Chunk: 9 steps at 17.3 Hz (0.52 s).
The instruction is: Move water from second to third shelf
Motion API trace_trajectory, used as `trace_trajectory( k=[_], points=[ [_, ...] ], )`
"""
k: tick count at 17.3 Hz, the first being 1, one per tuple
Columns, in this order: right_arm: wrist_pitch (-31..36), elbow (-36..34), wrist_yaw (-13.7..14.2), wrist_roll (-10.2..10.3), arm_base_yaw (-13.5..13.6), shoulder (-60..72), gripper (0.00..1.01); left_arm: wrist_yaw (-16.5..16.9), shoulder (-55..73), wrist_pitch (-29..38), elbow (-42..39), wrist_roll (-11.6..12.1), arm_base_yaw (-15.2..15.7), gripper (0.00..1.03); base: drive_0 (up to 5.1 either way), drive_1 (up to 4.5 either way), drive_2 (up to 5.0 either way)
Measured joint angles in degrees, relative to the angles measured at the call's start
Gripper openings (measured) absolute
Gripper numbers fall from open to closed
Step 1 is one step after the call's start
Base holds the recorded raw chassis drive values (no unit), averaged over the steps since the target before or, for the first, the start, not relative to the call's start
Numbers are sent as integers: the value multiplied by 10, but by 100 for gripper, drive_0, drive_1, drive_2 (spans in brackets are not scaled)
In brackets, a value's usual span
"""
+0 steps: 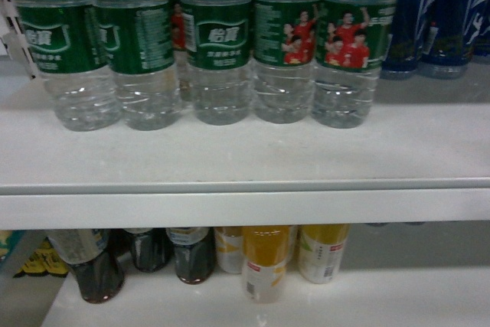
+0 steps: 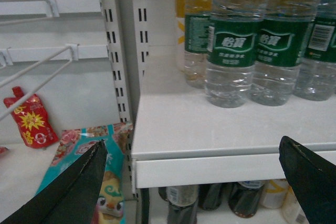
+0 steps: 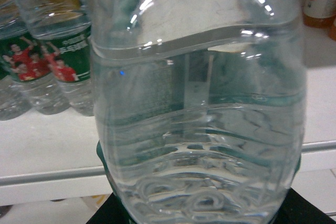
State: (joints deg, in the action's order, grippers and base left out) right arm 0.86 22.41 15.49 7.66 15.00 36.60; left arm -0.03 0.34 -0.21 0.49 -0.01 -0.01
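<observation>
A clear ribbed bottle of water (image 3: 194, 103) fills the right wrist view, held in front of a white shelf. My right gripper (image 3: 202, 214) is shut on it, its dark fingers (image 3: 307, 211) showing only at the bottom corners. More water bottles (image 1: 218, 59) with green labels stand in a row on the white shelf (image 1: 245, 208) in the head view, where neither gripper shows. My left gripper (image 2: 193, 145) is open and holds nothing. It hovers before the shelf's left front corner (image 2: 157, 161), with water bottles (image 2: 231, 51) standing further back.
Dark drink bottles (image 1: 96, 269) and yellow-labelled bottles (image 1: 268, 262) stand on the shelf below. Blue bottles (image 1: 417, 13) stand at the right of the water row. Left of the slotted upright (image 2: 113, 45) hang wire hooks (image 2: 37, 66) and snack packets (image 2: 29, 119).
</observation>
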Motion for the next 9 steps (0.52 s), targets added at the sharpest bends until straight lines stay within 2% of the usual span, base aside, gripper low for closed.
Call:
trace_trajectory(
  k=[9],
  points=[
    [0,0,1,0,0,0,40,0,0,0,0,0,0,98,-490,239,239]
  ],
)
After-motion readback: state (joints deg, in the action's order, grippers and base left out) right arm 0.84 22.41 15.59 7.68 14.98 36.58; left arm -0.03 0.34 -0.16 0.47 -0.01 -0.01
